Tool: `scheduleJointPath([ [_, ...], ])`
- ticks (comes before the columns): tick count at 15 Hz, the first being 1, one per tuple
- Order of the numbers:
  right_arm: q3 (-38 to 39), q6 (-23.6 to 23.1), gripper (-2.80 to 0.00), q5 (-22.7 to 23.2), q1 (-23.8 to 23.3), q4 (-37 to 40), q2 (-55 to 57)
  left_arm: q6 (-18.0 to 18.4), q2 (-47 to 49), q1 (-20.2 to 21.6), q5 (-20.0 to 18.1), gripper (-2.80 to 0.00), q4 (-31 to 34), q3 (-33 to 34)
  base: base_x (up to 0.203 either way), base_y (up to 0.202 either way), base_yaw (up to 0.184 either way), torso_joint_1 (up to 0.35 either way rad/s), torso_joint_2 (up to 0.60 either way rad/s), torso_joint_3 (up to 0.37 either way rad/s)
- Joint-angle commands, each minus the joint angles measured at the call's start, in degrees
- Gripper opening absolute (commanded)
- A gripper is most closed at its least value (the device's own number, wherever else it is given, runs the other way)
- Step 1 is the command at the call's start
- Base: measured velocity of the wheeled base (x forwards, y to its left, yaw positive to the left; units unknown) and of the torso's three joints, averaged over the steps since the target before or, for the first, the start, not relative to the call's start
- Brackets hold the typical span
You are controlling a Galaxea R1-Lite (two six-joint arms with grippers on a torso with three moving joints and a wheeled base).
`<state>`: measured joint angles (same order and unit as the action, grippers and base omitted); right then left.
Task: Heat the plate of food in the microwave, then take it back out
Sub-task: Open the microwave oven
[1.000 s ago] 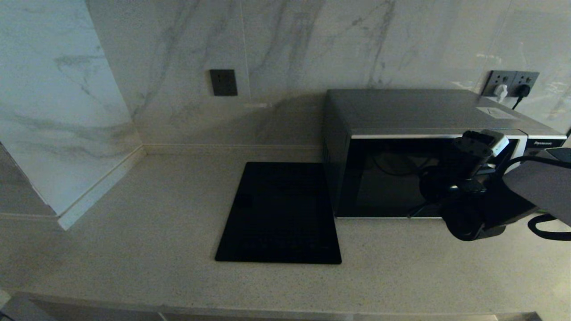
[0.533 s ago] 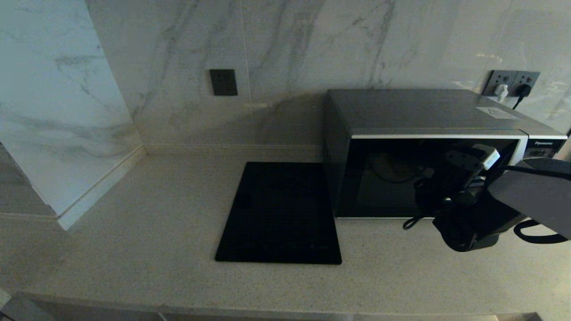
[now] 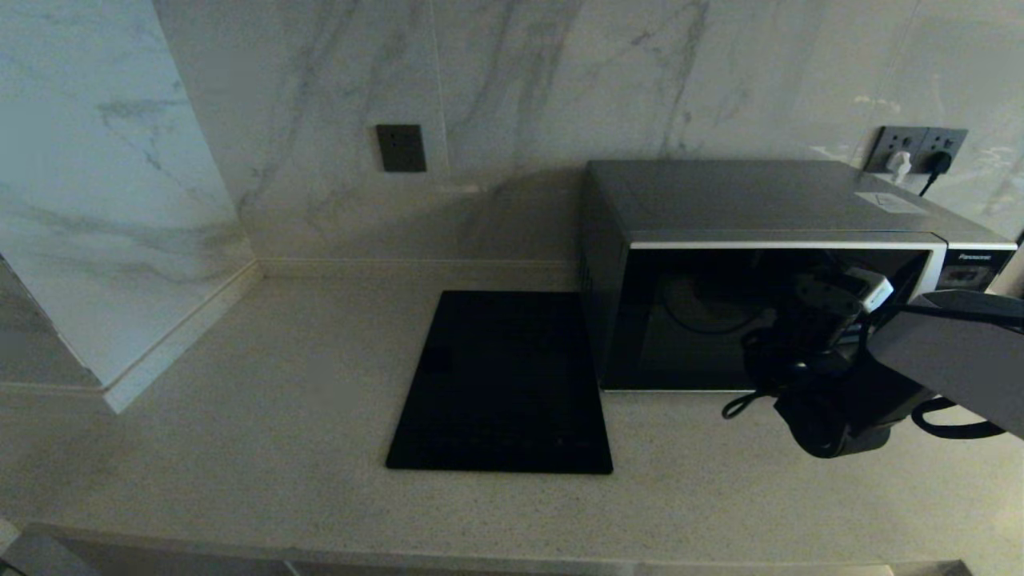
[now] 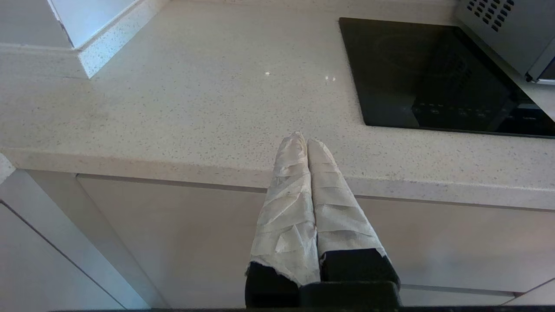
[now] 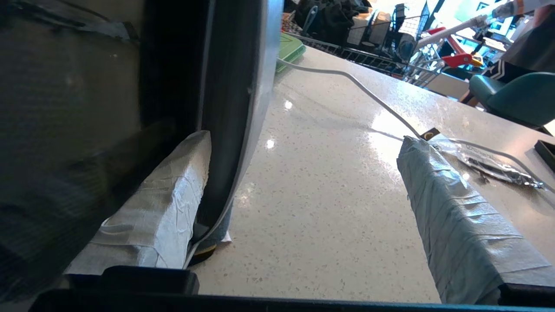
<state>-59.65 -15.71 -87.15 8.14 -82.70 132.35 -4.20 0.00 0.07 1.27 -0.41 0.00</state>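
just one microwave; right pincer spread at door.

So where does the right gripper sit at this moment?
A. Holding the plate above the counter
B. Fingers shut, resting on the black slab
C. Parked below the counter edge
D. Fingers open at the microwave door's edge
D: in the right wrist view the right gripper is open, one finger against the microwave door edge.

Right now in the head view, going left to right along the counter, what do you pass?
Bare counter → black slab → microwave → right gripper, open at the door's right side.
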Motion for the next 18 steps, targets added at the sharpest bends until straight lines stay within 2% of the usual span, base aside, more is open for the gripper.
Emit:
scheduleJointPath([
  [1, 0.05, -0.11, 0.00, -0.51, -0.85, -0.54, 0.19, -0.02, 0.09, 0.01, 0.05, -2.80, -0.02, 0.00, 0.000, 0.000, 0.000, 0.000, 0.00, 0.000],
  [7, -0.39, 0.07, 0.00, -0.51, -2.61, -0.62, 1.15, -0.02, 0.09, 0.01, 0.05, -2.80, -0.02, 0.00, 0.000, 0.000, 0.000, 0.000, 0.00, 0.000],
  [18, -0.91, 0.07, 0.00, -0.51, -3.05, -0.89, 2.12, -0.02, 0.09, 0.02, 0.05, -2.80, -0.02, 0.00, 0.000, 0.000, 0.000, 0.000, 0.00, 0.000],
])
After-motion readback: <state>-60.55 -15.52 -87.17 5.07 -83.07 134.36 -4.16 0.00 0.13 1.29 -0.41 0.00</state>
